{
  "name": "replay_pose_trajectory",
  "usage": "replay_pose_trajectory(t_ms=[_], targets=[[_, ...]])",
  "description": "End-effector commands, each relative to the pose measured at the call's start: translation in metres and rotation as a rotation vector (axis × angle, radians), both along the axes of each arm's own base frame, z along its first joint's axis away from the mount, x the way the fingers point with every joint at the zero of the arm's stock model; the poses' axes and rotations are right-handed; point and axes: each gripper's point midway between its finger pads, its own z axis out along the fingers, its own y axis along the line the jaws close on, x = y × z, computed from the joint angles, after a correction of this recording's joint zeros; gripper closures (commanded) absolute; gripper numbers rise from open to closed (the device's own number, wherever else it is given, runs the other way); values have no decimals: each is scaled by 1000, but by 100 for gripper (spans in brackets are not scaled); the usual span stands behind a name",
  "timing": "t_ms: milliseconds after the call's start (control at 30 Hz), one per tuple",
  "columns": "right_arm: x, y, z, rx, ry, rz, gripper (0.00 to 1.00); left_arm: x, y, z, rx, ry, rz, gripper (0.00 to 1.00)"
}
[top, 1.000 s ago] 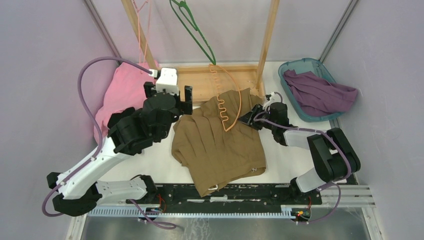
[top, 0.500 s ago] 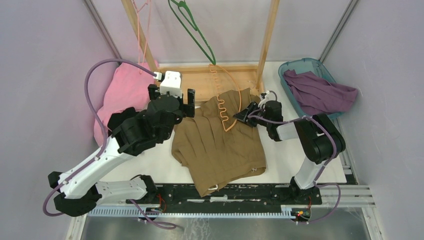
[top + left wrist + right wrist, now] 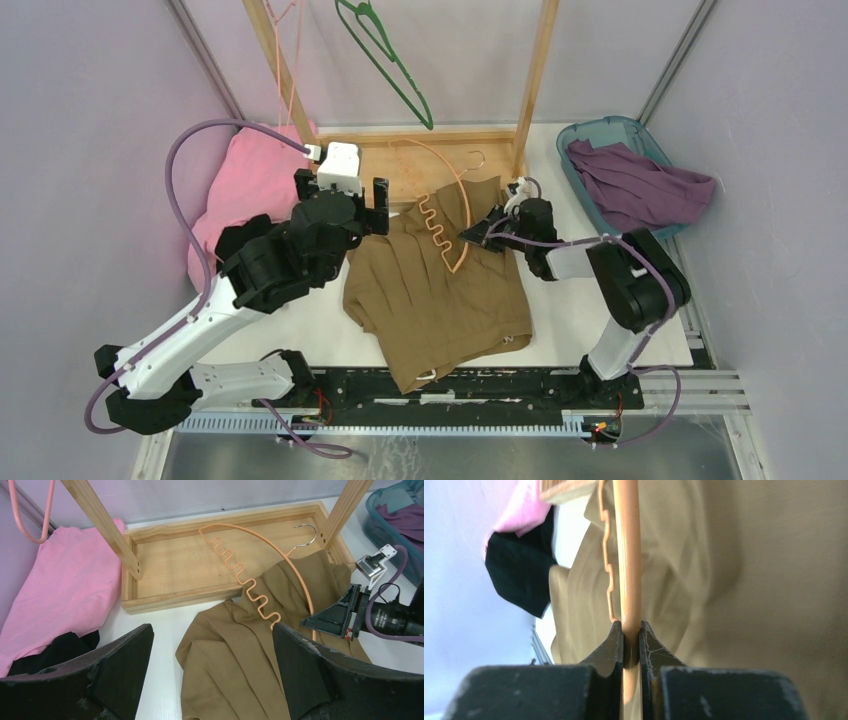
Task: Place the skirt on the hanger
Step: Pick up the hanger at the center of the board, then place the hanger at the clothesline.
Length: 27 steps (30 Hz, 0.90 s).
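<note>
A brown skirt (image 3: 430,290) lies crumpled on the white table, also seen in the left wrist view (image 3: 235,665). An orange hanger (image 3: 440,215) with a wavy bar rests across the skirt's upper part, its metal hook near the wooden post. My right gripper (image 3: 468,235) lies low on the skirt and is shut on the hanger's curved bar (image 3: 629,555), with both fingertips (image 3: 616,635) pressed against it. My left gripper (image 3: 212,630) hovers wide open above the skirt's upper left edge, holding nothing.
A wooden rack base (image 3: 400,165) stands behind the skirt, with a green hanger (image 3: 395,75) and a pink hanger (image 3: 290,60) hanging from it. Pink cloth (image 3: 245,190) lies at the left. A teal bin (image 3: 600,135) with a purple garment (image 3: 635,185) sits at the right.
My right gripper has closed on the orange hanger and moved left. The hanger has swung so its hook now shows beside the post. My left arm barely moved.
</note>
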Motion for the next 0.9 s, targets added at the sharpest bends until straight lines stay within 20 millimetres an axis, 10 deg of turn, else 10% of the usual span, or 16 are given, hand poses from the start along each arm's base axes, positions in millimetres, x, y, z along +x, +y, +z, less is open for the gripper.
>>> replay_pose_trajectory(t_ms=[0, 467, 867], targets=[[-3, 8, 79, -144, -266, 63, 98, 1, 3, 18, -49, -44, 9, 5], [-17, -84, 238, -595, -481, -154, 99, -8, 25, 40, -78, -69, 48, 6], [35, -93, 348, -643, -705, -341, 99, -10, 25, 39, -74, -53, 45, 6]])
